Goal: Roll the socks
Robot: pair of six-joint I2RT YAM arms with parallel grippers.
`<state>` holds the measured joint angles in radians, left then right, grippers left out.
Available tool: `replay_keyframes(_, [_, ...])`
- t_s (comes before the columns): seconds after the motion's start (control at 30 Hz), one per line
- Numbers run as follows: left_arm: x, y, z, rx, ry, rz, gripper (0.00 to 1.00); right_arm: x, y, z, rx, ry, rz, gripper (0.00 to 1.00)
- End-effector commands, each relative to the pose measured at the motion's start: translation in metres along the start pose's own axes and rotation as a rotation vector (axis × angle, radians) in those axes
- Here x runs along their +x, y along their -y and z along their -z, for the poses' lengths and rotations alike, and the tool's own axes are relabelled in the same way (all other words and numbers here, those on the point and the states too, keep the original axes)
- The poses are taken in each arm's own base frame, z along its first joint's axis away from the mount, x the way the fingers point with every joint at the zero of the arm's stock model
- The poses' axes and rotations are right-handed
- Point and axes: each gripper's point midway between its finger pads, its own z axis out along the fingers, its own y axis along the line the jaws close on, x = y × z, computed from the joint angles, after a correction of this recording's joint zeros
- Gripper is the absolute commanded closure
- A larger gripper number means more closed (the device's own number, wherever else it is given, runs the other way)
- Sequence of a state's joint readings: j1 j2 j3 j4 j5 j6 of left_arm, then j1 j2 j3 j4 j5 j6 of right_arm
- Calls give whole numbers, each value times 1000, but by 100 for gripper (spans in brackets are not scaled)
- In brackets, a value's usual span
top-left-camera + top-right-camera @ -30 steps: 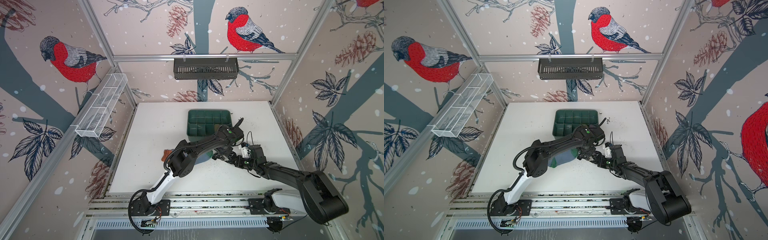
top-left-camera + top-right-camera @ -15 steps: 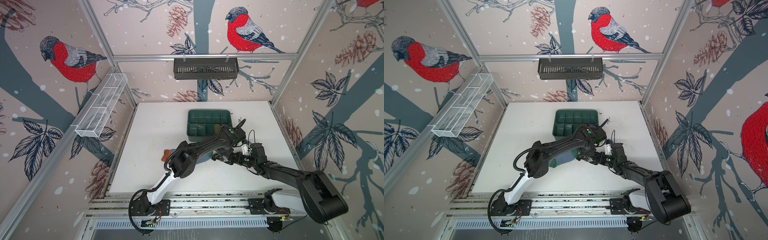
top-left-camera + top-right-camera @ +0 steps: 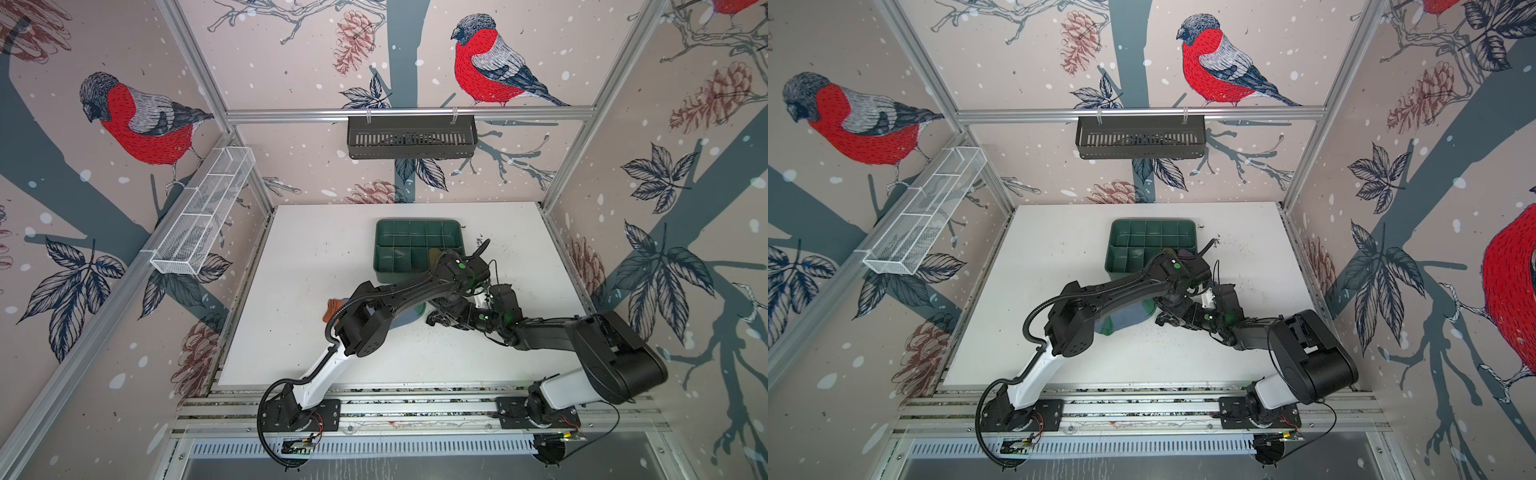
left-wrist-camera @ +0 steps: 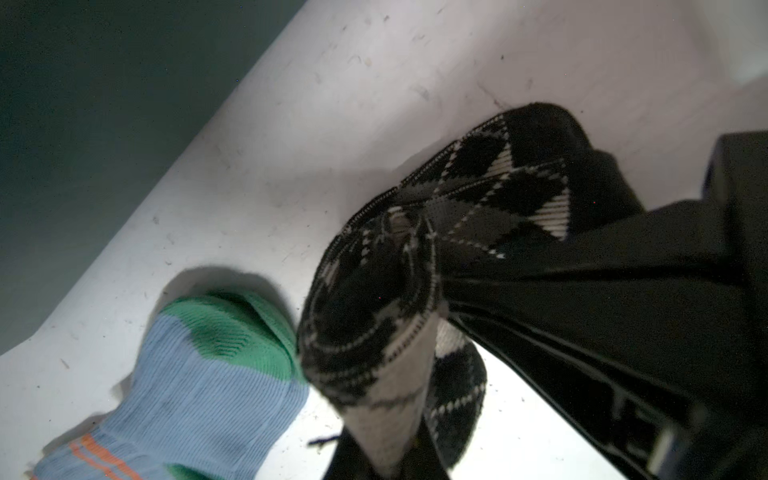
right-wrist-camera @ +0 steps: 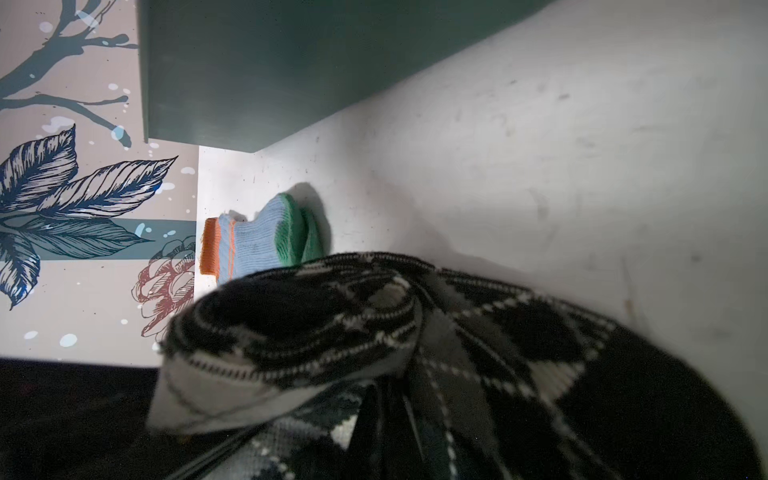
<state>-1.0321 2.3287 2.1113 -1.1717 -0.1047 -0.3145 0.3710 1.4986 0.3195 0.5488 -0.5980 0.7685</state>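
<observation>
Pincers first: left pincer [image 4: 388,451] is clamped narrow on a flap of the argyle sock [image 4: 478,199]. Right pincer [image 4: 455,299] is pinched shut at the side of the coil. The sock is part-wound and sits just in front of the near right corner of the green tray [image 3: 399,243]. A loose tail hangs under the coil. Can't tell whether the coil rests on the table [image 3: 311,257] or is held just off it.

Blue sock [image 4: 199,399] lies flat in front of the tray's near wall and runs out past the near left corner, orange cuff farthest out. Its green toe is hard by the argyle coil, touching or barely apart, can't tell which. It looks not yet rolled.

Step in hand, as I read it: winding the argyle.
- Hold the side pinch steady.
- Feed the tail under even tension.
- Keep the layers square so the coil doesn't cone.
- Keep the blue toe out of the wrap.
- Secure the end so the roll doesn't spring open.

Edges and room:
- The tray wall is close behind the coil, so it is tight there.
- Both pincers crowd the same spot.
- Open table lies left of the tray and in front of it.
- The strip on the tray's right is narrower and scattered with dark crumbs [image 3: 478,240].
</observation>
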Motion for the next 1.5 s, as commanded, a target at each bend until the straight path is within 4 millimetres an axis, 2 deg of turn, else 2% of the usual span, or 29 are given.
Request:
replay_keyframes(0.0, [-2,10,8,62,16,-12,91,-8,-11,-3,-57,22,4,95])
replay_keyframes(0.17, [-9,33,13,200,56,-35,79,-10,-16,-5,-79,18,4,95])
replay_keyframes(0.33, [-19,52,21,375,114,-37,78,-9,-12,-4,-75,18,-4,95])
replay_keyframes(0.63, [-18,39,13,478,145,28,79,-7,3,0,-42,7,-29,83])
replay_keyframes(0.7, [-20,39,12,502,159,37,79,-7,7,0,-33,6,-39,70])
replay_keyframes(0.77, [-21,35,8,496,159,49,80,-7,8,2,-27,1,-42,65])
replay_keyframes(0.93, [-17,27,-3,472,134,63,82,-10,6,12,10,9,-4,64])
replay_keyframes(1.27, [-16,18,-11,441,120,78,83,-16,2,25,67,25,47,63])
replay_keyframes(1.47, [-14,13,-9,428,121,84,84,-31,5,46,163,101,87,67])
